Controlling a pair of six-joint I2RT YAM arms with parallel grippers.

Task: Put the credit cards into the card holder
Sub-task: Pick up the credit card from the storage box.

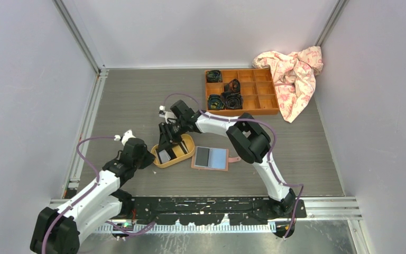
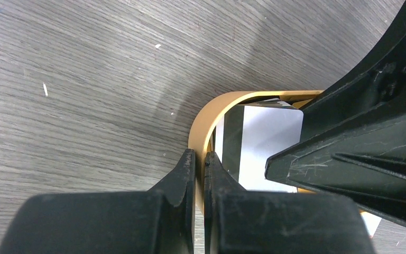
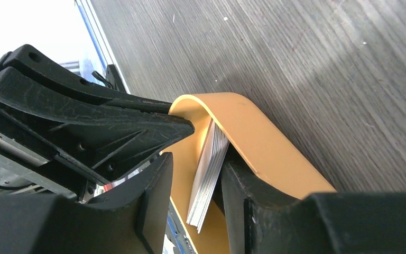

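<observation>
Grey wood table (image 1: 132,100) with white walls (image 1: 201,32) around it: that is my work place. Near the middle sits a yellow tray (image 1: 191,149), and the credit cards (image 3: 209,169) are inside it. They lie tilted in a loose pack, leaning on the tray's wall. The card holder (image 1: 210,157) lies open and flat just beside the tray, on its right in the top view. Its bluish pockets face up.

My left gripper (image 2: 201,160) is pinched tight on the rim of the tray, so the tray cannot slide. My right gripper (image 3: 196,165) reaches down into the tray with one finger on each side of the pack. Its jaws are part way apart. One finger looks like it touches the pack. The other has a gap, so I judge the cards are not squeezed yet.

I think the step in hand is picking up the cards. To do it well, I would close the right fingers slowly, so the pack does not fan out and no card slips away. The fingers should sit low enough to catch every card. The left grip should hold while I lift, or the tray may come up too. I would lift straight up, clear of the tray wall, then carry the cards over to the open pockets.
</observation>
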